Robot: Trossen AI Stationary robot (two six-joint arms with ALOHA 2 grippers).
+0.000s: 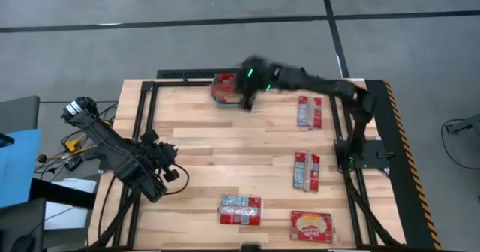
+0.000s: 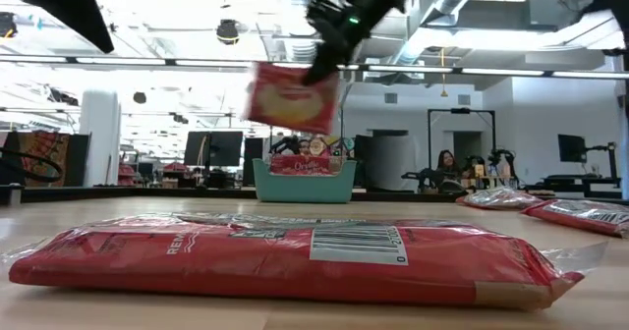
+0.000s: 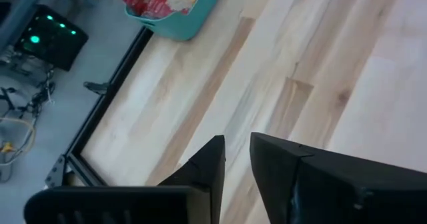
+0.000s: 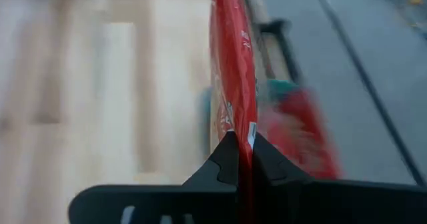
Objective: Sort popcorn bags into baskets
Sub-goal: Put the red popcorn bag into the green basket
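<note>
Holding a popcorn bag pinched in our right claw, right above the far teal basket. Bag hangs edge-down; left claw, narrowly parted, waits mid-left over the worktop.

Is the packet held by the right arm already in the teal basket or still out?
Out: the packet hangs from the right jaws above the basket.

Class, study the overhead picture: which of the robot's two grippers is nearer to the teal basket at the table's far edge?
The right. The right gripper hangs just above the teal basket, shut on a popcorn bag. The left gripper sits far off, by the middle of the table's left side, holding nothing.
</note>
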